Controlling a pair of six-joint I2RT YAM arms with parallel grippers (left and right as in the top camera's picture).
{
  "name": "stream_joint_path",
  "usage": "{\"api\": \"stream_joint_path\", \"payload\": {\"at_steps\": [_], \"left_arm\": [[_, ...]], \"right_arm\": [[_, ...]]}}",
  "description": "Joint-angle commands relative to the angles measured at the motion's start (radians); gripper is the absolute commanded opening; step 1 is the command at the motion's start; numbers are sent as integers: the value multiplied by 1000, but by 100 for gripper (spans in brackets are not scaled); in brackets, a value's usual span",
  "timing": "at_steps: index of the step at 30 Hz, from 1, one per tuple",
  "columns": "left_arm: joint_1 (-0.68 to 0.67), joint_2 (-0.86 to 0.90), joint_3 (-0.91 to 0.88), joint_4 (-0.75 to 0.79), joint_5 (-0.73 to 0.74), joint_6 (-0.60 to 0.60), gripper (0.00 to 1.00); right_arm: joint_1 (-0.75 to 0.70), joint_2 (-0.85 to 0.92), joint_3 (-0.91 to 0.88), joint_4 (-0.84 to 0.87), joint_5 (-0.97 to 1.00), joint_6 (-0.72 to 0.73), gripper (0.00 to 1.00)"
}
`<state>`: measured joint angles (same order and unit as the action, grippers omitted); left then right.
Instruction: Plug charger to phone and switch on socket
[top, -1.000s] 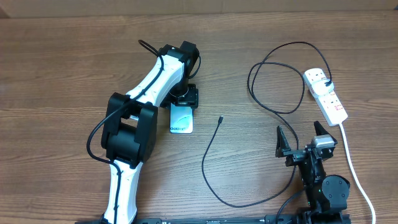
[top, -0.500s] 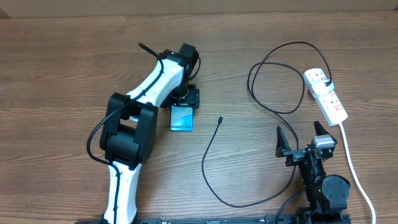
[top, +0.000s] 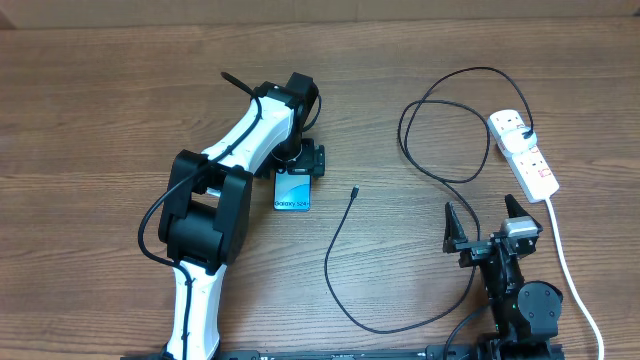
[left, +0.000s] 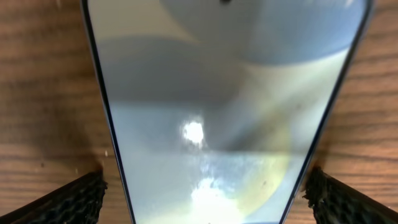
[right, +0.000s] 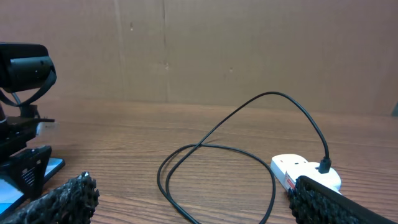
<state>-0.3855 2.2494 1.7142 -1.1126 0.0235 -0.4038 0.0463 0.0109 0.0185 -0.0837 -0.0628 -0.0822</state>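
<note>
Phone (top: 292, 190): flat on the wood, screen up, lit blue-cyan, "Galaxy S24+" text along its near short end. Its far end is hidden in the overhead view. In the left wrist view the phone (left: 217, 112) shows a glossy, reflecting screen with dark edges.

Charger (top: 335, 270): thin black cable, one long curve at the front and one loop beside the socket (top: 523, 152). The connector tip (top: 354, 191) lies free on the wood, right of the phone and apart from it. The plug (top: 527, 131) sits in the socket's far outlet.

Socket: white strip, angled, with red-marked switches whose position is unreadable. A thick white cord leaves its near end.
</note>
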Motion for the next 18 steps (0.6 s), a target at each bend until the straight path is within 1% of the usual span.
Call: {"api": "stream_joint_path", "payload": {"at_steps": [1,8,14,18], "left_arm": [[-3,28,-32,-33,-29,-47,100],[-19,28,-32,-69,-23,-46,99],[-26,28,-35,-42,-24,-46,100],[-26,28,-48,-9,-31,-46,90]], "right_arm": [[2,-8,-10,3,9,3,100],[2,-8,-10,3,9,3,100],[2,-8,-10,3,9,3,100],[2,-8,-10,3,9,3,100]]}}
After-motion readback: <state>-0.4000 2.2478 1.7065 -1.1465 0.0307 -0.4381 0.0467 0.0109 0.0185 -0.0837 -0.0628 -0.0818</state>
